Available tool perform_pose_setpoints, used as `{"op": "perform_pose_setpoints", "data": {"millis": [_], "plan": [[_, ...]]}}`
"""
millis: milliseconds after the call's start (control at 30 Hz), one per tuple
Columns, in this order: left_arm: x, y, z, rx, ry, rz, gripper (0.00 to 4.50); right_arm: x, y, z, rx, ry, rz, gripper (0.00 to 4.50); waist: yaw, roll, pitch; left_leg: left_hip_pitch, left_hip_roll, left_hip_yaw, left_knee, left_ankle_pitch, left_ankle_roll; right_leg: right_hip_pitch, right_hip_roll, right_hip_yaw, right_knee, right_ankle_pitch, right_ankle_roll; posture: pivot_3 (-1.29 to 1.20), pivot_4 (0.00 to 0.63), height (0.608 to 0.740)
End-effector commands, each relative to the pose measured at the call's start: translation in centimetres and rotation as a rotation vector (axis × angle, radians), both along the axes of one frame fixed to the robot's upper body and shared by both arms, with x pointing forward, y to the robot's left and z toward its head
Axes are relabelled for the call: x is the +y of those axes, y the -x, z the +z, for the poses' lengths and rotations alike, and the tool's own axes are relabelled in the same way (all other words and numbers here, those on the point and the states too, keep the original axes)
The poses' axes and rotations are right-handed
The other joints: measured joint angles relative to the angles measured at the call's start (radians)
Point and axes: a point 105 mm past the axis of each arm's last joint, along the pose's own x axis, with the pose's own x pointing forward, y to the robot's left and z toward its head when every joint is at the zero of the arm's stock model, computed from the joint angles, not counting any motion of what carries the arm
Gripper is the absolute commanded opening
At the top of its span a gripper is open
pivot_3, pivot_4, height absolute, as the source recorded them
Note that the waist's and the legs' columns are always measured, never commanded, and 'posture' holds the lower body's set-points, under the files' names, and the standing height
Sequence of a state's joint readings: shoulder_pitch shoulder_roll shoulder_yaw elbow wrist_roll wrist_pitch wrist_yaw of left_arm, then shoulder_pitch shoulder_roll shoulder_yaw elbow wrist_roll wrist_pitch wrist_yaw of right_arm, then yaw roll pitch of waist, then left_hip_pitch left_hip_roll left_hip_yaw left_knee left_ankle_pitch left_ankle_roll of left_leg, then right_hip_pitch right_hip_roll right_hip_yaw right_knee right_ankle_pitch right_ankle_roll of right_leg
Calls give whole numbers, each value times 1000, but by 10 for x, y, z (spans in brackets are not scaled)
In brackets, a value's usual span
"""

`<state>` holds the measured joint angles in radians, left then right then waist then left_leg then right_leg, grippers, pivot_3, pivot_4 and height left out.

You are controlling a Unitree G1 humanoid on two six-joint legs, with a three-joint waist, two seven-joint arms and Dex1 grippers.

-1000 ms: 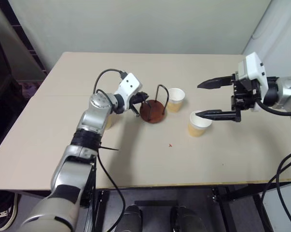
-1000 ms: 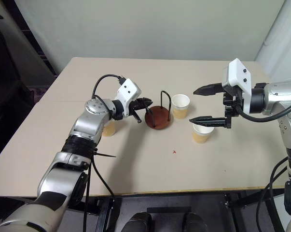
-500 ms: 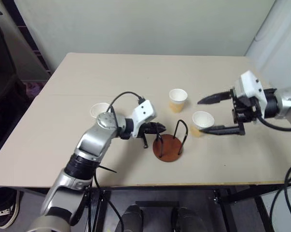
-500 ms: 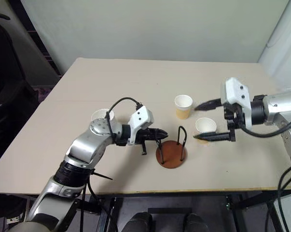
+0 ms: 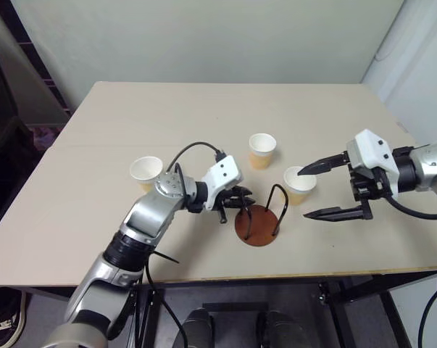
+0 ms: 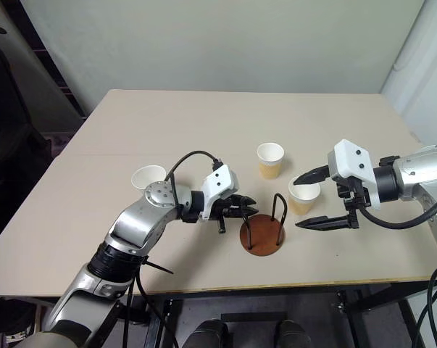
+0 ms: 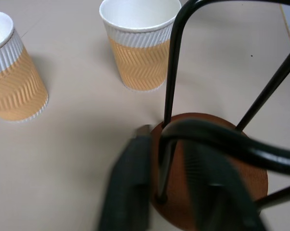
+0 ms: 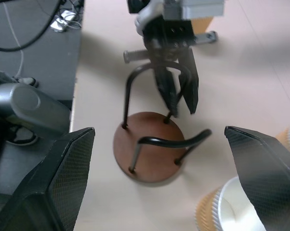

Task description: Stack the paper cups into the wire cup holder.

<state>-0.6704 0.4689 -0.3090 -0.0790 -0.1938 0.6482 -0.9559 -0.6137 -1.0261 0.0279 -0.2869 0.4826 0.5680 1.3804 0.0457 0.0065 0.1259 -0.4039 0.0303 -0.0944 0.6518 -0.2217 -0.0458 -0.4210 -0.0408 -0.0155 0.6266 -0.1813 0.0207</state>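
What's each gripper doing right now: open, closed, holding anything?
Left gripper: open, fingers either side of a wire loop of the cup holder, not clamped.
Right gripper: wide open, holding nothing, beside a paper cup.

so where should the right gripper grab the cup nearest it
Across the ribbed wall of the paper cup, just under its white rim, coming level from the right gripper's side. The cup stands upright and tapers downward, so the rim stops slipping; the wire cup holder crowds its other side.

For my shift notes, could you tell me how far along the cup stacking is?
Done: nothing; the holder is empty. In hand: left gripper, open, straddles a holder wire; right gripper hangs open by one cup. Left: all three cups, standing on the table.
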Motion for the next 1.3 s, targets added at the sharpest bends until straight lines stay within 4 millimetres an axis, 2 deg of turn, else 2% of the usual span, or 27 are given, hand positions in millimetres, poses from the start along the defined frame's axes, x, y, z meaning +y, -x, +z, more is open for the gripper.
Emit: {"op": "perform_pose_setpoints", "data": {"millis": [33,100,200,367,500,633,700,800,900,1000,1100,1233,1267,1300], "plan": [[0,3,8,-95,-11,-27,2747,-1,-4,-1,-30,34,-6,4500,0,0,0,0,0,0,0,0,0,0,0,2,0,0,0,0,150,740],[2,2,7,-116,-15,-17,3345,-2,-7,-5,-34,56,-15,4500,0,0,0,1,0,1,0,0,0,0,0,4,0,-1,1,0,150,740],[9,5,5,-116,-6,-7,3345,-6,-16,-12,-45,99,-44,4500,0,0,0,1,0,2,0,-1,1,0,-1,7,0,-1,3,0,150,740],[38,12,9,-134,29,51,3345,-12,-38,-27,-82,179,-92,4500,-10,0,0,4,0,1,1,-8,10,0,-1,14,0,-1,5,0,150,740],[61,22,28,-167,96,80,3345,-15,-48,-34,-96,218,-90,4500,-14,0,0,4,1,1,1,-9,12,-2,-1,16,0,-2,4,0,150,740],[80,52,53,-148,141,-8,3345,-12,-57,-43,-89,242,-73,4500,-16,0,0,4,2,0,0,-9,12,-3,0,16,0,-2,3,0,150,740],[87,67,64,-156,112,-58,3345,-10,-63,-52,-87,262,-73,4500,-18,0,0,4,2,0,-1,-10,12,-4,-1,16,1,-2,1,0,150,740],[100,76,74,-189,43,-62,3345,-9,-70,-63,-62,266,-72,4500,-18,1,0,4,3,0,-2,-14,12,-6,-1,16,2,-2,0,0,150,740],[104,80,81,-209,18,-54,3367,-10,-76,-69,-56,269,-80,3932,-17,1,0,4,2,0,-3,-16,12,-7,-2,16,3,-2,0,0,150,740],[100,84,89,-236,12,-62,3367,-9,-80,-74,-58,270,-80,2927,-19,1,0,4,3,0,-3,-17,11,-8,-3,16,2,-1,-2,0,150,740],[97,85,92,-246,14,-59,3367,-7,-83,-68,-70,248,-75,1792,-21,1,0,4,3,0,-3,-19,9,-9,-3,16,2,0,-4,0,150,740],[99,85,95,-253,8,-55,3367,-6,-81,-47,-103,208,-56,345,-23,1,0,4,3,0,-4,-20,7,-12,-3,16,3,0,-5,0,150,740],[101,86,98,-259,4,-56,3367,-5,-75,-35,-102,183,-28,56,-23,1,0,4,3,0,-4,-20,7,-12,-3,16,3,0,-5,0,150,740],[103,87,100,-263,1,-56,3367,-4,-68,-25,-101,165,2,56,-23,1,0,4,3,0,-4,-20,6,-12,-3,16,3,0,-5,0,150,740]]}}
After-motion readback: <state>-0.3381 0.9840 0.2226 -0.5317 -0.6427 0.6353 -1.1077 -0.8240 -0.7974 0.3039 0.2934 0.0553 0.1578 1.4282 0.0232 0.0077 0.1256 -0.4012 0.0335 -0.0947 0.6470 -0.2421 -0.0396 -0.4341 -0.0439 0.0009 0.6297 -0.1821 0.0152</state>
